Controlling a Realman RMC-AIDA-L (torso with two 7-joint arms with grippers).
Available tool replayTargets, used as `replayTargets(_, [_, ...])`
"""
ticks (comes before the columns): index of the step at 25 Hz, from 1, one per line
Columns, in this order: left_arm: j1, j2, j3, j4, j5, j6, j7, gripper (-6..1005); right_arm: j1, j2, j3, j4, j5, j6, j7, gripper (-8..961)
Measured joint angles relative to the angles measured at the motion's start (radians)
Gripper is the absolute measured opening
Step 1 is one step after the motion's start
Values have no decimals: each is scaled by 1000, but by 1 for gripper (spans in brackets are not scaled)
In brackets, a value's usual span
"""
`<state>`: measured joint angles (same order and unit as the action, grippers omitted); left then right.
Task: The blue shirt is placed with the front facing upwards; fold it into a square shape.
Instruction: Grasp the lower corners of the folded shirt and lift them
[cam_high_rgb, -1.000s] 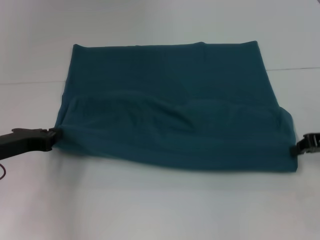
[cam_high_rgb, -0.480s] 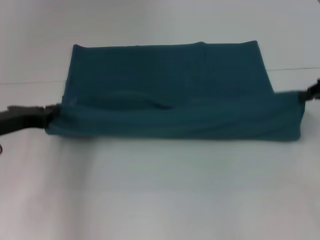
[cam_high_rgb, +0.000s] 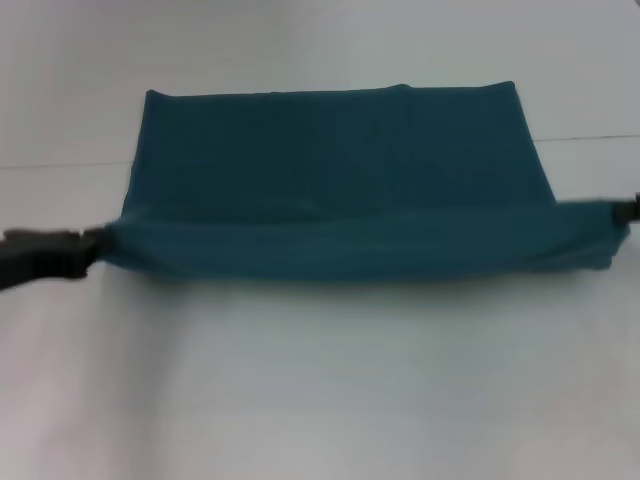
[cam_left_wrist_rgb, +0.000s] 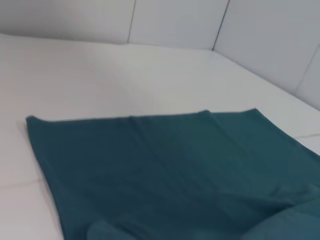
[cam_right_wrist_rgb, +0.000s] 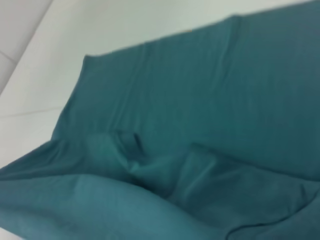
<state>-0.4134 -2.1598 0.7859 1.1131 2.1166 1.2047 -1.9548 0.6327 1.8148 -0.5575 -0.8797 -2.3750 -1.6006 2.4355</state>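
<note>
**Near edge lifted for the cross fold**

The blue shirt (cam_high_rgb: 340, 180) lies on the white table (cam_high_rgb: 320, 400), already narrowed to a plain teal rectangle with no sleeves or lettering showing; the sideways folds look done. The left gripper (cam_high_rgb: 88, 252) is clenched on the near left corner, the right gripper (cam_high_rgb: 630, 210) at the near right corner, its grasp too far out of frame to tell; between them the near edge is raised and stretched taut above the flat far half. My judgement: laying this edge over the far half remains. The cloth looks smooth, with soft bunching under the raised part in the wrist views.
</note>
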Motion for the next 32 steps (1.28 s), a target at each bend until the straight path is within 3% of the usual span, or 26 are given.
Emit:
replayTargets(6, [55, -10, 0, 0, 4, 60, 6, 26, -79, 28, 1, 7, 31, -5, -42, 13])
replayTargets(13, [96, -12, -16, -25, 5, 117, 30, 25, -112, 69, 3, 23, 33, -13, -105, 15])
replayTargets(32, [186, -15, -89, -30, 9, 365, 69, 25, -232, 93, 5, 25, 29, -140, -204, 23])
